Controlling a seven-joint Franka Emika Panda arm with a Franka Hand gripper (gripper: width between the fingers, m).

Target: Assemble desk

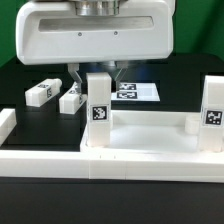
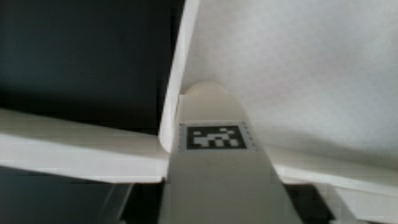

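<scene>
Black table (image 1: 30,70) lies under everything, and the background is green. Farthest from my fingers (image 1: 95,79), toward the exterior view's left, the outer loose leg (image 1: 42,92) lies flat on the table. The inner loose leg (image 1: 72,98) lies beside it but apart from it, nearer to me and just below the finger on that side. Both show black-and-white tags on their long sides.

Directly between my fingers stands the upright leg (image 1: 98,100), its top rising into the gap. One grey finger comes down on each side of it. They press on it and grip it. That leg stands on the near corner of the tabletop (image 1: 150,128), which is the white tray with a raised rim stretching away from my fingers toward the exterior view's right.

In the wrist view the upright leg (image 2: 215,170) fills the middle with its tag (image 2: 215,137) facing the camera. The white tabletop (image 2: 302,60) spreads behind it.

Just behind my fingers, toward the exterior view's right, the marker board (image 1: 137,92) lies flat on the table, partly hidden by the upright leg. Well apart from my fingers, at the tabletop's other end, the far leg (image 1: 212,105) stands upright too.
</scene>
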